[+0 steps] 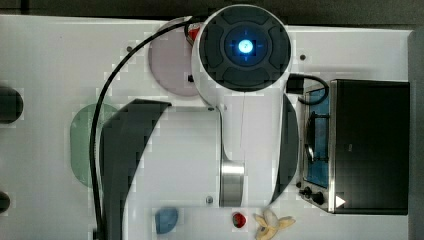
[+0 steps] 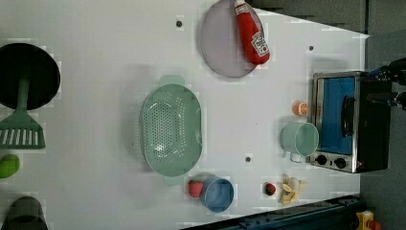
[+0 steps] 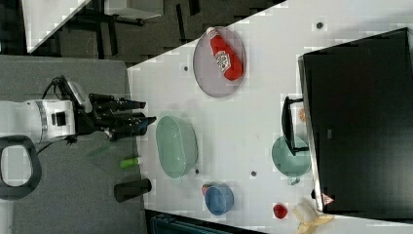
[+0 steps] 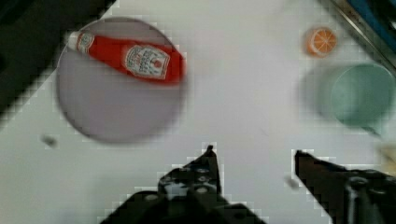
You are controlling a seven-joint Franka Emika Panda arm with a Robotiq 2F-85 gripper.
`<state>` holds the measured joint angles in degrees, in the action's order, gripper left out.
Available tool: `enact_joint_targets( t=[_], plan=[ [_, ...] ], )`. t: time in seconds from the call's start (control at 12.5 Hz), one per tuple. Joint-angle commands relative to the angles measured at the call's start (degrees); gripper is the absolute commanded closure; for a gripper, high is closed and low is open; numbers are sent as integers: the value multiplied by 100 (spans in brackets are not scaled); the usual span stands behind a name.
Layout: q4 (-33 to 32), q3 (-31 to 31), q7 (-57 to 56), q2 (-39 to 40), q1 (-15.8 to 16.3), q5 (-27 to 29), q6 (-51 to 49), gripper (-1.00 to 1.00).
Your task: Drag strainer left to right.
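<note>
The claw [image 3: 139, 118] hung released, gripping nothing, above the open table, between the plate and the mug.

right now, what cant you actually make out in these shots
- Strainer, top view: the arm and its dark shadow cover most of it.
- Strainer's holes, right view: too small to see.
- Mug, right view: the oven's door handle crosses it.
- Gripper, wrist view: cut off at the frame edge; nothing between its open fingers.
</note>
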<state>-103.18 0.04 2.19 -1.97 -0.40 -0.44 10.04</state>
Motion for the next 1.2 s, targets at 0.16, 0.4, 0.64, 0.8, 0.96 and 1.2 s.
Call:
enact_joint_targets(
  t=[0.16,0.4,0.64,0.8,0.96,1.2],
  plan=[
    [-1458,-190,-218,-3241,-92,-180,-1432,-81],
    [-1544,49,-218,-3169,-45,-95,-1422,-100],
    [-1683,746,-86,-2886,50,83,-1178,-100],
    [-1772,1353,295,-2562,57,87,-739,-100],
    [-1844,1953,1026,-2134,61,87,-205,-100],
    [-1891,2769,2590,-1269,63,86,624,-100]
  ],
)
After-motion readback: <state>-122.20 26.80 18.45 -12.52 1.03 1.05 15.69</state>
